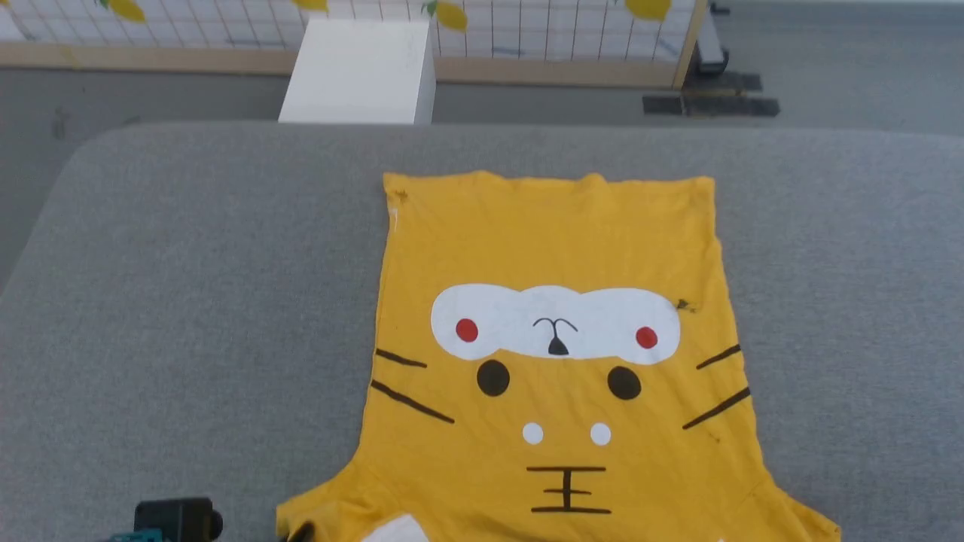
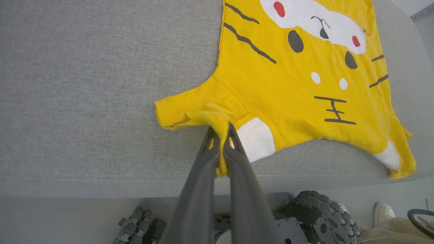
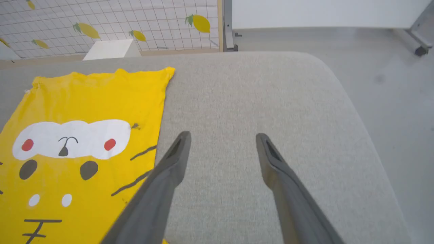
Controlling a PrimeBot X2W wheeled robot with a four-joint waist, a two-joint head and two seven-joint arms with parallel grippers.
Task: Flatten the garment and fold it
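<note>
The garment (image 1: 557, 248), a bright yellow T-shirt with a white oval, red dots and black line marks, lies spread flat on the grey padded table (image 1: 188, 301), hem toward the far edge. My left gripper (image 2: 222, 130) is shut on a bunched fold of the garment (image 2: 288, 88) at its left sleeve, near the table's front edge. A white patch (image 2: 256, 139) lies just right of the fingers. My right gripper (image 3: 222, 135) stands open above bare grey table, just right of the garment (image 3: 84, 101), with nothing between its fingers.
A white box (image 1: 361, 71) stands on the floor beyond the table's far edge, before a gridded panel with lemon prints (image 1: 527, 30). Below the front edge are the robot's wheels (image 2: 322, 210) and a person's shoe (image 2: 383, 213). Bare table lies left and right of the garment.
</note>
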